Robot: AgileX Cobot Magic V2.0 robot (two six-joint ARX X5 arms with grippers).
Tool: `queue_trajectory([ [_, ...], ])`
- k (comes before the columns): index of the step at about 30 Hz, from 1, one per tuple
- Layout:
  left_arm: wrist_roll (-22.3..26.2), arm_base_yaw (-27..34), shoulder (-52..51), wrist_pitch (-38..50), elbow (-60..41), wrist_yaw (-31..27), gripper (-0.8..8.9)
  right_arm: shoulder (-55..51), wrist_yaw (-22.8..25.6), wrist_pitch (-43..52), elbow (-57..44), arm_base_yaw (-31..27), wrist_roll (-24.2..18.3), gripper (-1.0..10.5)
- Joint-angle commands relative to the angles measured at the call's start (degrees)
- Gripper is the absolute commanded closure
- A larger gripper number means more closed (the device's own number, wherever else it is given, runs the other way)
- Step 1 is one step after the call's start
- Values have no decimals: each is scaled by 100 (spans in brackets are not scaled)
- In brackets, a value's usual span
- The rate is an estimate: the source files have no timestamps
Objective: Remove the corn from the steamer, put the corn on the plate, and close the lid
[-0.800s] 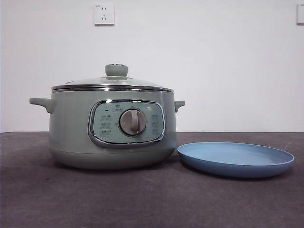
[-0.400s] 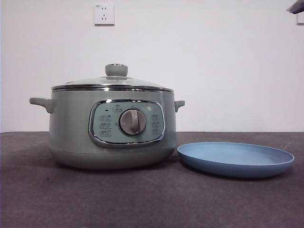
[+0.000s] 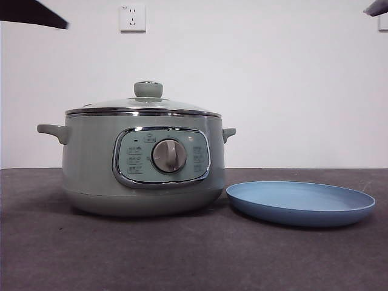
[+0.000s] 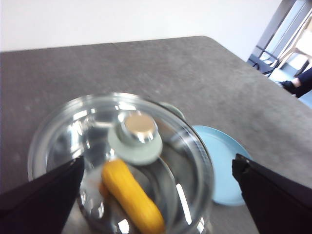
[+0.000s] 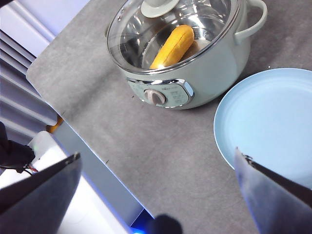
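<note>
The left gripper (image 4: 156, 195) is hovering wide open above the lid (image 4: 119, 161), the corn (image 4: 131, 195) lying inside the steamer (image 3: 142, 163); the right gripper (image 5: 156, 195) is gaping open near the plate (image 5: 273, 122).

No text can be read. The steamer (image 3: 143, 160) panel (image 3: 161, 156) bears small icons and marks around its dial, too small to make out.

1. The steamer (image 3: 143, 171) is showing pale sage green, with a chrome-framed panel and grey dial.
2. The plate (image 3: 301, 202) is showing matte light blue.
3. The corn (image 5: 172, 46) is glowing yellow-orange.
4. The table (image 3: 182, 254) is looking mottled dark grey.
</note>
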Motion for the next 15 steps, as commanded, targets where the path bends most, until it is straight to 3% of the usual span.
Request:
queue_trajectory([
  [1,304,-208,560,90,358,-247,218,-2,-7,22,13,7,-9,324],
  [8,678,-706,1871,238,1097,-726,218,-2,-2,20,13,7,-9,324],
  [15,796,-1001,2557,608,1134,-1145,218,-2,0,20,13,7,94,324],
])
